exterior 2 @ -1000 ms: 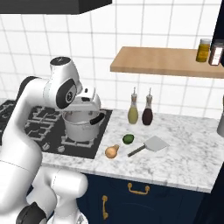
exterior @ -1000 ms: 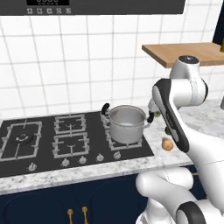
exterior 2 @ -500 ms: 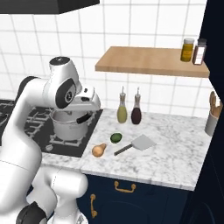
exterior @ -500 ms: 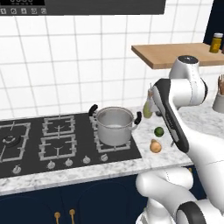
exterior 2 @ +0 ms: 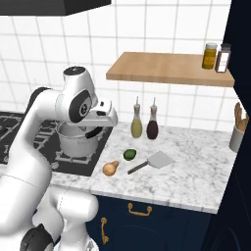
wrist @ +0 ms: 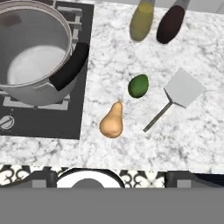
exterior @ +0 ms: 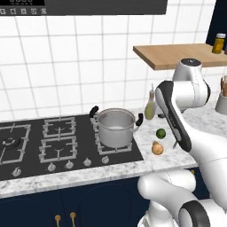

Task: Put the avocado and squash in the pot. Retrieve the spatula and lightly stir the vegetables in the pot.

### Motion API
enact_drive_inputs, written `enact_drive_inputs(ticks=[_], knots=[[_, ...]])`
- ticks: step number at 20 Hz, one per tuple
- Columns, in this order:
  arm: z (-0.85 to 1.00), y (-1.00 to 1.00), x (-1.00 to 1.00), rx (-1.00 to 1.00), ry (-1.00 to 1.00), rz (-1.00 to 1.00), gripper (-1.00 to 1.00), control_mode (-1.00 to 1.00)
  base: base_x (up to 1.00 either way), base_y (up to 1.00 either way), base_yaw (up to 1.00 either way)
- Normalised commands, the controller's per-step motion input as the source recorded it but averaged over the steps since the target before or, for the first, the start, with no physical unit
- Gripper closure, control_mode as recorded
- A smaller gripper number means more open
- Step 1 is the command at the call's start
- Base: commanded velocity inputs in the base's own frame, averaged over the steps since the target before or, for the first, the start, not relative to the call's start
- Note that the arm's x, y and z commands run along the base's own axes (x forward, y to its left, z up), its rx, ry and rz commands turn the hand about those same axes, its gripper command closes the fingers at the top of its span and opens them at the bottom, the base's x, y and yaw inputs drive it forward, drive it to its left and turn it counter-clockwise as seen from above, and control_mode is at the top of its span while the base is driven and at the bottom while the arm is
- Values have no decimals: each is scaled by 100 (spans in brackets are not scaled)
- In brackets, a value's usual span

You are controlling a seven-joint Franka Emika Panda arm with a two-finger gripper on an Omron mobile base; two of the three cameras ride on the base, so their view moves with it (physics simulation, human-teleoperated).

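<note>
The steel pot (exterior: pixel 115 135) stands empty on the hob's right burners; it is also in the hand view (wrist: pixel 30 95). To its right on the marble counter lie the green avocado (wrist: pixel 138 85) (exterior: pixel 161 133), the tan pear-shaped squash (wrist: pixel 111 121) (exterior: pixel 157 148) and the grey spatula (wrist: pixel 183 87) (exterior 2: pixel 147 163). My gripper (exterior 2: pixel 112 119) hangs high above the counter's front, right of the pot, and looks down on all three. It holds nothing and its jaws stand wide. The fingertips are hidden.
Two bottles, olive (exterior 2: pixel 136 125) and dark (exterior 2: pixel 152 126), stand against the tiled wall behind the avocado. A wooden shelf (exterior 2: pixel 166 68) with jars hangs above them. A utensil holder (exterior 2: pixel 238 138) sits at the counter's far right. The black hob (exterior: pixel 26 146) stretches left.
The base has driven right, so the whole scene has slid left in both base views. The arm keeps its pose, and the pot, avocado, squash and spatula lie where they were.
</note>
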Motion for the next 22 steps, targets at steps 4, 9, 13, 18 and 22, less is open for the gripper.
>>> enact_drive_inputs(ticks=[4, 9, 13, 18, 22], knots=[[-100, -24, 36, 14, 30, -26, -100, -100, 0, 0, 0], [-100, -2, 7, 32, 23, -17, -100, -100, 0, 0, 0], [-96, 0, 32, 11, 13, -12, -100, -100, 0, 0, 0], [-74, 1, 13, 0, 1, -3, -100, -100, 0, 0, 0], [-51, 6, 21, 0, 0, 0, -100, -100, 0, 0, 0]])
